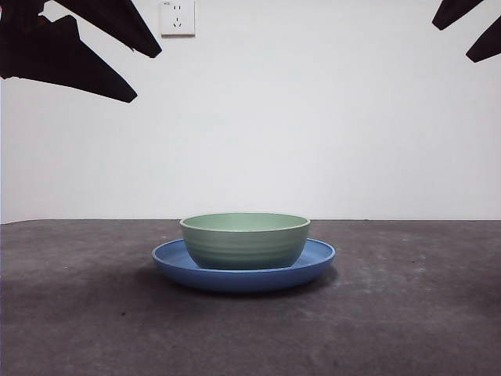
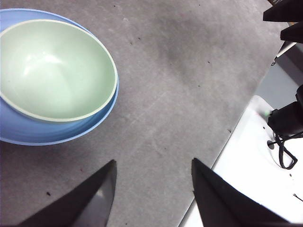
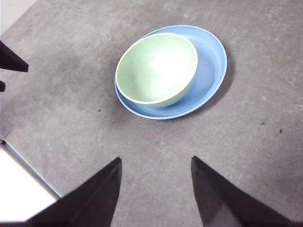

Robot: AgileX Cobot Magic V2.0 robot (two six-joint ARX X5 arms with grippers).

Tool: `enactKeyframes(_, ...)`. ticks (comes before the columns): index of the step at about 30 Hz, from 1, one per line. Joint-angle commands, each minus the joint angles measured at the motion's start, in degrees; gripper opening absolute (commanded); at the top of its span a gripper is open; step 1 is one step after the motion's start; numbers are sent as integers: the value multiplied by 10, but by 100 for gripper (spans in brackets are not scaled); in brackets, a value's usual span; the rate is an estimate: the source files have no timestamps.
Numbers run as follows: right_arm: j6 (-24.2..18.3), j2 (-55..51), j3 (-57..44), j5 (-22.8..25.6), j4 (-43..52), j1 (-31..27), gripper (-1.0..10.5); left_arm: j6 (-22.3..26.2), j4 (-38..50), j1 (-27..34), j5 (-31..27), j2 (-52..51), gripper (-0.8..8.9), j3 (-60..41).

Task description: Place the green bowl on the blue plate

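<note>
The green bowl (image 1: 245,239) stands upright in the middle of the blue plate (image 1: 317,260) on the dark grey table, and it is empty. Both wrist views look down on the pair: the bowl (image 2: 54,68) inside the plate (image 2: 28,130), and the bowl (image 3: 156,68) inside the plate (image 3: 213,61). My left gripper (image 2: 153,161) hangs open above the bare table beside the plate, holding nothing. My right gripper (image 3: 156,158) is also open and empty, raised farther off from the plate. In the front view, pairs of black jaws show only at the two top corners.
A white wall with a socket (image 1: 178,17) stands behind the table. The table's edge, with a white surface and black cables (image 2: 284,151) beyond it, runs close to my left gripper. A white strip (image 3: 19,189) borders the table near my right gripper.
</note>
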Motion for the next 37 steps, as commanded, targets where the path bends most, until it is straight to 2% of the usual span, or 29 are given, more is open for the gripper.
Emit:
enactKeyframes(1, 6, 1, 5, -1, 6, 4, 234, 5, 5, -4, 2, 4, 249, 7)
enactKeyframes(5, 6, 2, 5, 0, 5, 4, 228, 5, 5, -4, 2, 4, 242, 7)
enactKeyframes(6, 6, 2, 5, 0, 5, 4, 163, 5, 5, -4, 2, 4, 217, 7)
enactKeyframes(8, 6, 2, 5, 0, 4, 4, -5, 5, 5, -4, 2, 4, 79, 7)
enactKeyframes(9, 6, 2, 5, 0, 5, 4, 13, 5, 6, -4, 2, 4, -3, 7)
enactKeyframes(35, 5, 2, 5, 0, 23, 4, 13, 5, 10, 2, -1, -12, 15, 7)
enactKeyframes(36, 5, 2, 5, 1, 23, 4, 13, 9, 10, 6, -1, -20, 15, 7)
enactKeyframes(37, 5, 2, 5, 0, 22, 4, 13, 41, 9, 12, -1, -30, 15, 7)
